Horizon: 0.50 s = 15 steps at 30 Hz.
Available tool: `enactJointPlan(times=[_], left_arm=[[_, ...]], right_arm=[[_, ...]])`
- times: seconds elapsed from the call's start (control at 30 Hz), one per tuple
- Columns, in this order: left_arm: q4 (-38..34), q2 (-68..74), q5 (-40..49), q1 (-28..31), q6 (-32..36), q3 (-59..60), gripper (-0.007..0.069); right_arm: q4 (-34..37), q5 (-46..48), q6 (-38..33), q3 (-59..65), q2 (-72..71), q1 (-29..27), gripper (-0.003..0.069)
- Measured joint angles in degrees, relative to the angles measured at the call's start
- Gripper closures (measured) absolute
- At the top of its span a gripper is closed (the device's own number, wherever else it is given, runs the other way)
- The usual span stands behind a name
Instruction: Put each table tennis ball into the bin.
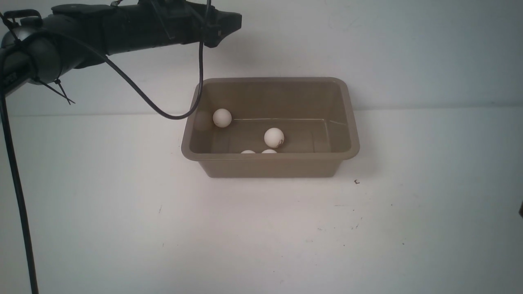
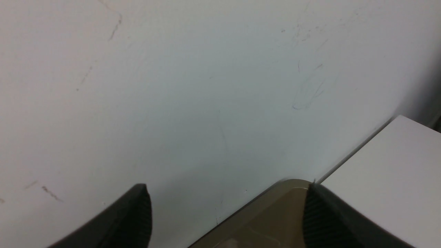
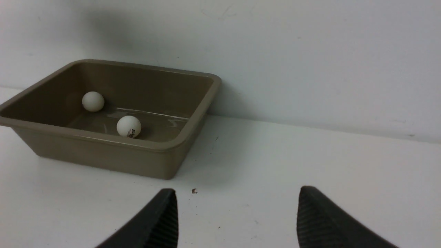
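Four table tennis balls lie inside the bin (image 1: 352,122), none on the desk. One ball (image 1: 222,118) sits against the left wall near the far left corner. A second ball (image 1: 273,137), bearing a small dark printed mark, rests near the middle of the floor. The remaining two (image 1: 248,152) (image 1: 269,151) lie side by side against the near wall, with only their tops showing above the near rim in the front view. The bin stands upright at the rear of the white desk (image 1: 261,237), close to the pale wall (image 1: 408,49); whether it touches the wall cannot be determined. A small dark speck (image 1: 356,181) lies on the desk just beside the bin's near right corner. The left arm (image 1: 122,24) is raised, reaching toward the space above the bin's far left corner, and its cable (image 1: 171,116) loops down in front of the left rim. The left jaws stand wide apart and hold nothing; between them the wrist view shows only the wall and one corner of the bin. The right jaws are parted and empty, high over the desk to the bin's right and well apart from it.
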Motion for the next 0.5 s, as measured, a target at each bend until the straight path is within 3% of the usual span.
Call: enactJointPlan(times=[0.3, 0.5], left_arm=[[0.00, 0.00, 0.47, 0.00, 0.00, 0.00, 0.0094], [0.00, 0.00, 0.48, 0.00, 0.00, 0.00, 0.0094]], right_arm=[[1.06, -0.05, -0.18, 1.07, 0.00, 0.00, 0.0236], [-4.54, 3.35, -0.24, 1.07, 0.00, 0.00, 0.0236]])
